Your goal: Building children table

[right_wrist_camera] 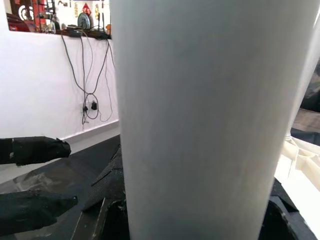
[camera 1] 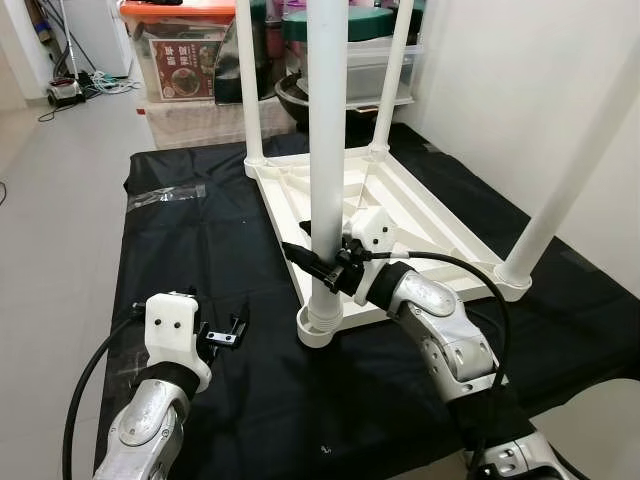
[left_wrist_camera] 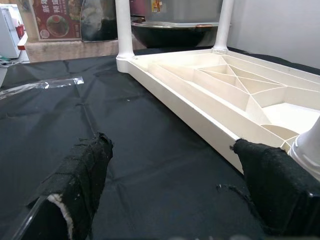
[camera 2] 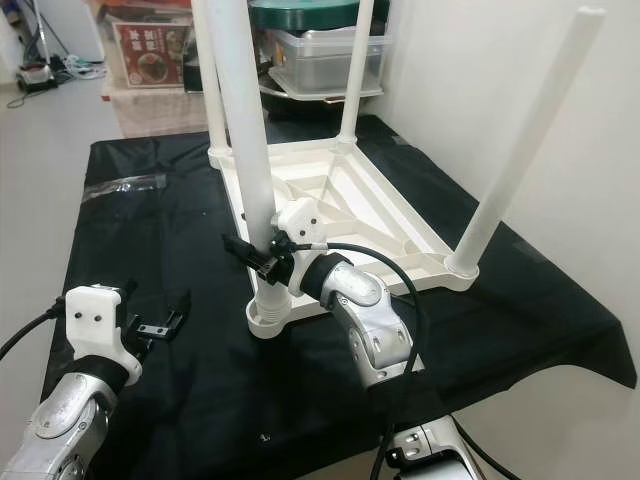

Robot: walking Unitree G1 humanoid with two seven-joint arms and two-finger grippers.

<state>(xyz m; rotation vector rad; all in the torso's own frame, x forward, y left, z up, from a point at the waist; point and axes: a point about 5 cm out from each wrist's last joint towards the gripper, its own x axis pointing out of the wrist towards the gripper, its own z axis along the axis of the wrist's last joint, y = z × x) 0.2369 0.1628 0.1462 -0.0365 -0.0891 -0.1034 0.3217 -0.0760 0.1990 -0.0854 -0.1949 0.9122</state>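
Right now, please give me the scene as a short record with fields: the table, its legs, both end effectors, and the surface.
table top: white table top lies upside down, ribbed underside up
legs: four white legs stand up from its corners; nearest leg is not yet fully in its corner socket
right end effector: right end effector is at the nearest leg, fingers on either side of it
left end effector: left end effector open, low over the cloth, apart from the table
surface: black cloth under everything
background: storage boxes behind
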